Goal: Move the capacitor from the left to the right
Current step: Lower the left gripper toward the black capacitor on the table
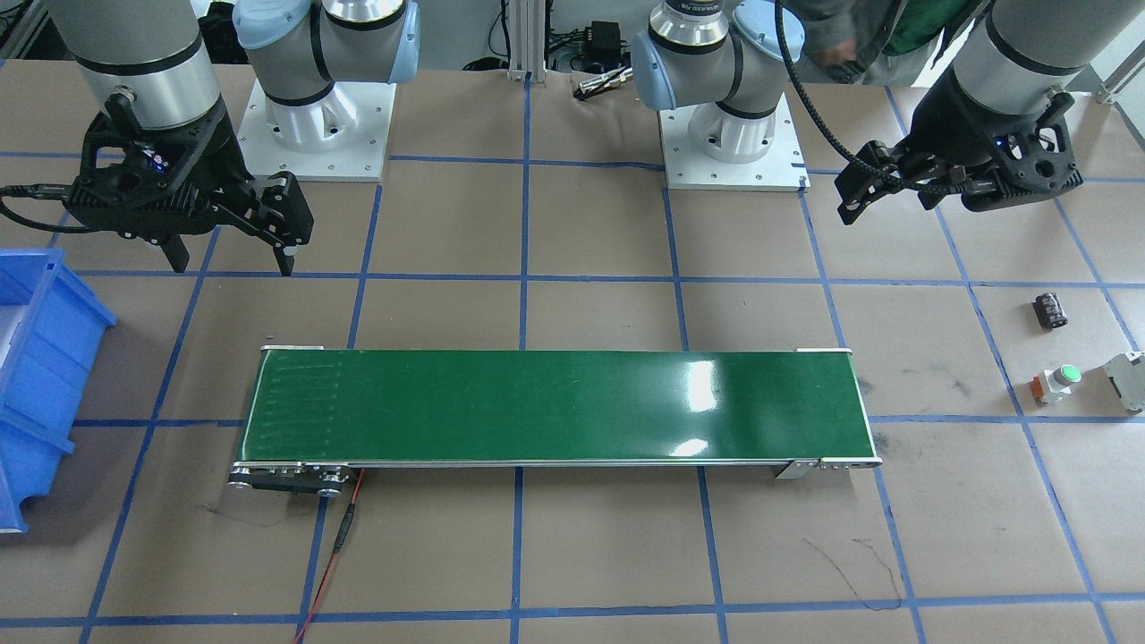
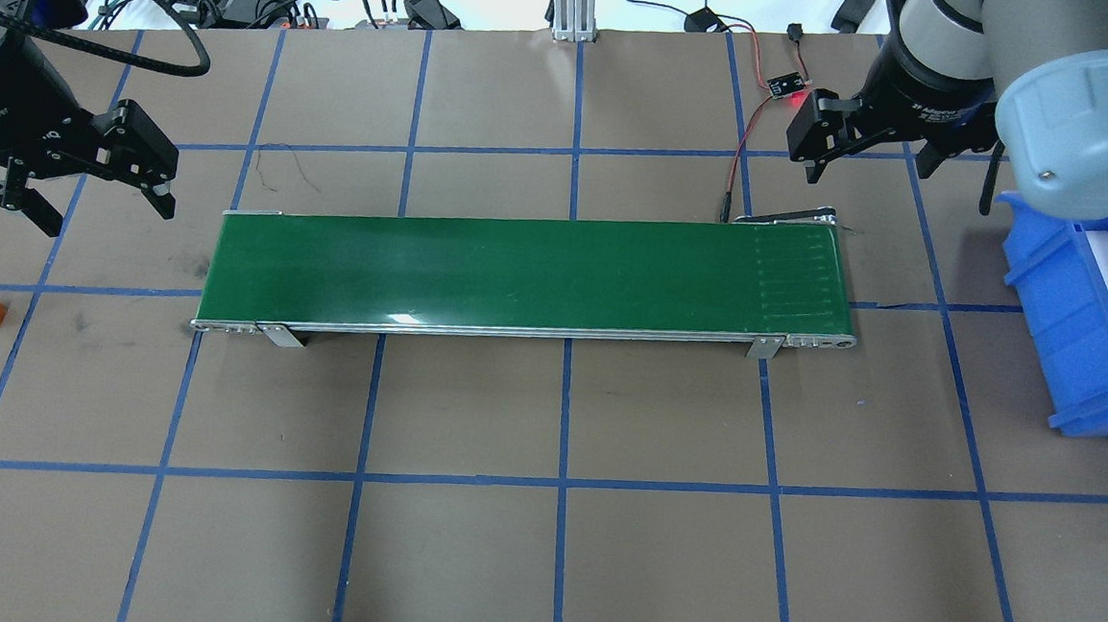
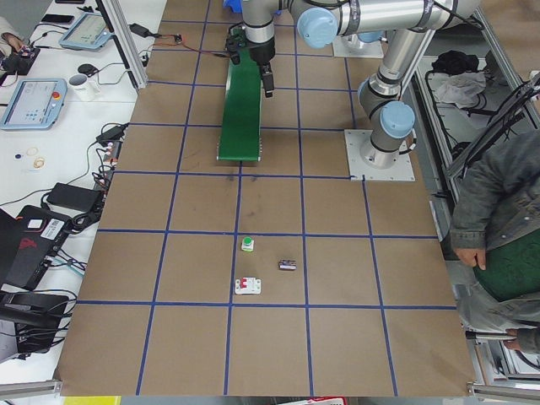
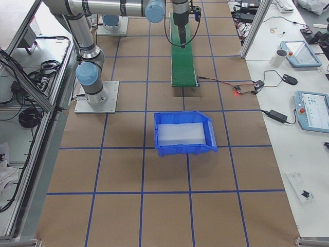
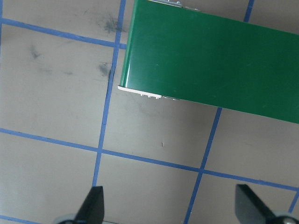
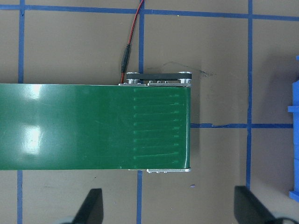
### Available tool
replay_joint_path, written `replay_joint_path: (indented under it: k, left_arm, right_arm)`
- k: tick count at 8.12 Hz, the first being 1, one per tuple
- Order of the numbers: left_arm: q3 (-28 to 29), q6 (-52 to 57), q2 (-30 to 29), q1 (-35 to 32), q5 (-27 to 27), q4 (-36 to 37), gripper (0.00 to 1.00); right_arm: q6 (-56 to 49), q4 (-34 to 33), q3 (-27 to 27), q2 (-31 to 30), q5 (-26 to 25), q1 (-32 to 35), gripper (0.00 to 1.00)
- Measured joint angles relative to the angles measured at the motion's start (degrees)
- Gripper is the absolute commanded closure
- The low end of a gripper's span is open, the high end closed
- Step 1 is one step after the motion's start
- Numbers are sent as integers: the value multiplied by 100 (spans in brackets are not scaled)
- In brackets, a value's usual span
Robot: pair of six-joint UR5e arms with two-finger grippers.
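Observation:
The capacitor [image 1: 1049, 309], a small black stubby cylinder, lies on the brown table on my left side, past the left end of the green conveyor belt [image 1: 555, 407]. It also shows in the exterior left view [image 3: 288, 265] and is out of frame in the overhead view. My left gripper [image 2: 103, 207] is open and empty, hovering by the belt's left end [image 5: 170, 207], apart from the capacitor. My right gripper [image 2: 866, 167] is open and empty above the belt's right end [image 6: 168, 207].
A green-topped white push button [image 1: 1060, 380] and a white-grey block [image 1: 1125, 380] lie near the capacitor. A blue bin [image 2: 1063, 323] stands at my right. A red wire [image 1: 335, 555] runs from the belt's motor end. An operator [image 3: 498, 219] stands by the table's left end.

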Motion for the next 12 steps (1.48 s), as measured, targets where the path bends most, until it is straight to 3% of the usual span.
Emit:
replay_joint_path:
  k: [6, 9, 12]
  left_arm:
    - [-5, 66, -60, 111, 184, 140, 0]
    - [-80, 1413, -245, 1130, 543, 1407, 0]
    - [-166, 3098, -608, 2401, 363, 2060, 0]
  right_arm:
    - [-60, 12, 0, -6, -2, 0, 0]
    - [-12, 2, 6, -5, 36, 7, 0]
    - [19, -13, 9, 0, 132, 16, 0]
